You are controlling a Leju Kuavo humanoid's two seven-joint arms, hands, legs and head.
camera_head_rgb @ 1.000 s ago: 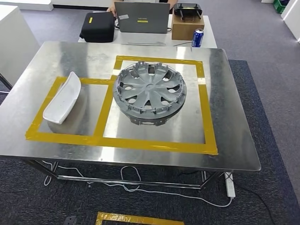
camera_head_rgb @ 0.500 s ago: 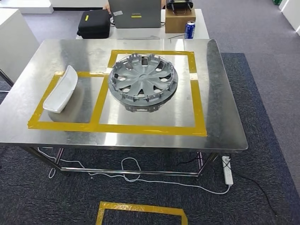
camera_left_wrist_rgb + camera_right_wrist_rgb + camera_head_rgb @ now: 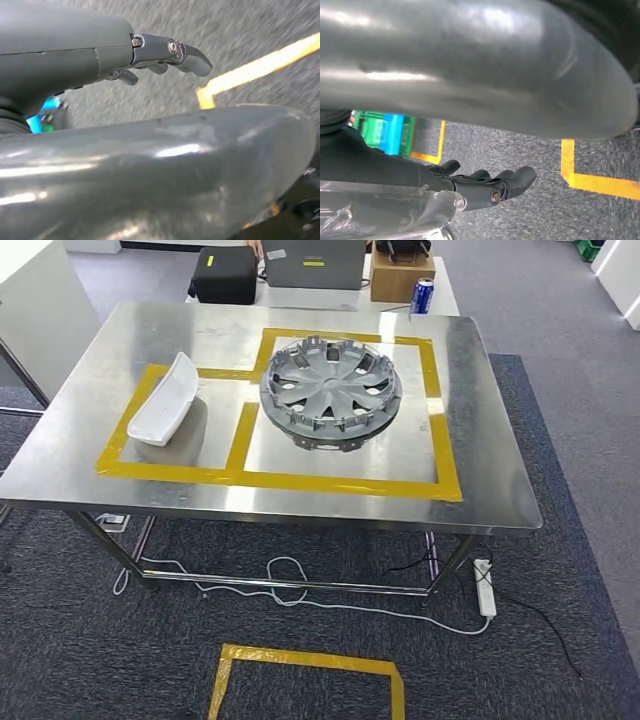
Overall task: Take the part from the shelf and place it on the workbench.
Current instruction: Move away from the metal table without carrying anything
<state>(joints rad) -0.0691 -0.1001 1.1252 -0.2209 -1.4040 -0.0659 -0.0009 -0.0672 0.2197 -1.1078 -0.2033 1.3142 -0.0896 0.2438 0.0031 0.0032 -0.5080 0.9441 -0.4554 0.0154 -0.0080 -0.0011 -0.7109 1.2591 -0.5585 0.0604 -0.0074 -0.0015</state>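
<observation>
shiny brushed-metal workbench [image 3: 490, 470], matt grey plastic wheel cover [image 3: 330, 390], glossy white part [image 3: 164, 400], rough dark carpet [image 3: 317, 650].

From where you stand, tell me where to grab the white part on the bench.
Grip the white part across its narrow width near the middle, coming from above. It is long, curved and lies hollow side up inside the smaller taped box, so both long edges look exposed.

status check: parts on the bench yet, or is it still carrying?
Looks done: hubcap sits inside the large taped square, white curved part in the smaller one, on the steel workbench. In hand: nothing; left hand and right hand hang over the carpet. No shelf visible, so remaining parts unknown.
</observation>
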